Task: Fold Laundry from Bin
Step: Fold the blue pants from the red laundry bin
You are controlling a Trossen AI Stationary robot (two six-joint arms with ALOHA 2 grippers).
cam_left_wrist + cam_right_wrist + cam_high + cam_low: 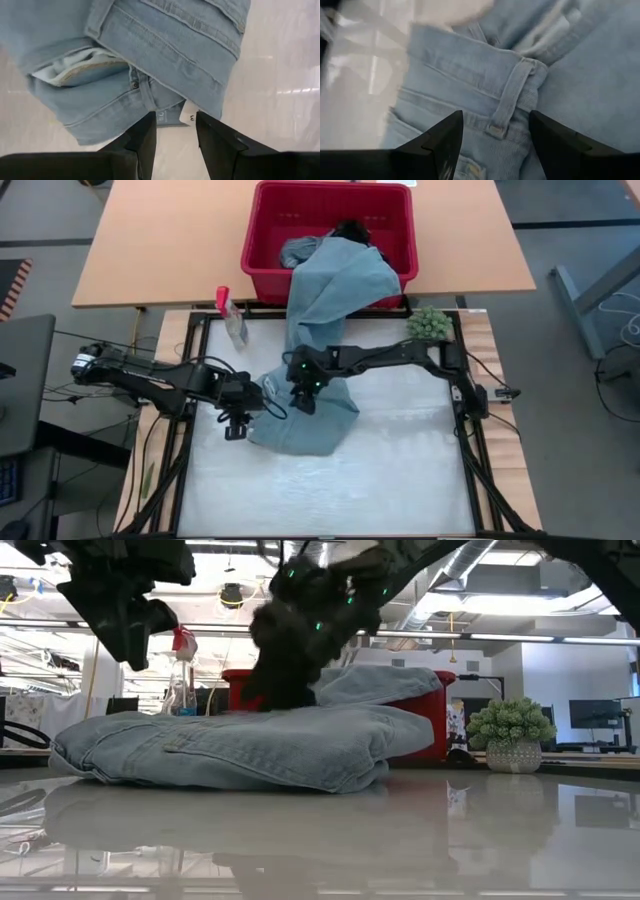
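Jeans [315, 415], faded light-blue denim, lie partly folded on the white table: waistband end bunched in a low flat heap near the table's middle, legs trailing back up over the bin's [258, 275] front rim. In the low view the heap [250, 745] sits flat, folded edge rounded on one side, seams and a pocket showing along the front. Wrist views show the waistband, a belt loop [512, 95], a rivet, pale pocket lining [75, 70] and a small white tag [189, 116]. The bin is bright red, rectangular, thick-rimmed, standing on the wooden table just behind the white one. Inside it, more cloth: a grey-blue piece [300, 250] and something dark [352, 230] at the back.
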